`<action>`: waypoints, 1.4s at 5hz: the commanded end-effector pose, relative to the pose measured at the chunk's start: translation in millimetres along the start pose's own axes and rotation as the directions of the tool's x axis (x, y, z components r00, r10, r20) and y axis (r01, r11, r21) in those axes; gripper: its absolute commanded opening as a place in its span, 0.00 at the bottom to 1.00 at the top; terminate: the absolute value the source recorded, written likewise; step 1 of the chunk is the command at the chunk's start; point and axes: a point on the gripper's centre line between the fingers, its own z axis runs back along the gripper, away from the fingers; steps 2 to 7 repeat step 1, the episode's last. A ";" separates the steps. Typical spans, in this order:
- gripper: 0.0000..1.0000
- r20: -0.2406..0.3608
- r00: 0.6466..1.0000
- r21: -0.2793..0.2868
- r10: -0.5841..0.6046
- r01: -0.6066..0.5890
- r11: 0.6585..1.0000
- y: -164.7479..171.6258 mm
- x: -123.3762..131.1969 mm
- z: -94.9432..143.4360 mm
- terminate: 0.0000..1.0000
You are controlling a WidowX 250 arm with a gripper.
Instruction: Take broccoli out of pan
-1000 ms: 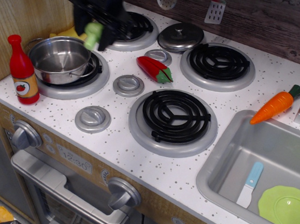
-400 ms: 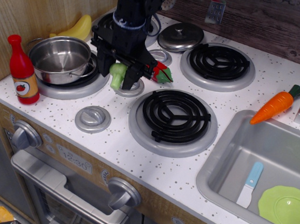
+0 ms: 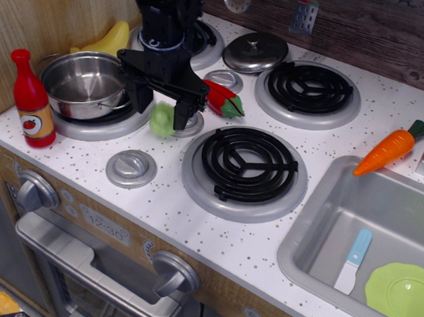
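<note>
While the small light-green bumpy toy broccoli (image 3: 162, 119) sits low between my black gripper's (image 3: 161, 109) spread fingers, just right of the shiny round stainless-steel pan (image 3: 84, 84), I cannot tell whether it rests on the speckled white counter (image 3: 213, 232) or touches the fingers. I see the pan on its grey burner, a red ketchup bottle (image 3: 31, 100) at its left, a yellow banana (image 3: 106, 40) behind it.

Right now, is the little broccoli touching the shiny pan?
Apart. The only view shows the broccoli below the gripper, right of the pan, with burner rim and counter between them.
</note>
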 end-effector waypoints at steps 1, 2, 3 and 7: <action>1.00 0.026 1.000 0.002 -0.013 0.013 1.000 1.7 4.8 6.5 1.00; 1.00 0.026 1.000 0.002 -0.013 0.013 1.000 1.7 4.8 6.5 1.00; 1.00 0.026 1.000 0.002 -0.013 0.013 1.000 1.7 4.8 6.5 1.00; 1.00 0.026 1.000 0.002 -0.013 0.013 1.000 1.7 4.8 6.5 1.00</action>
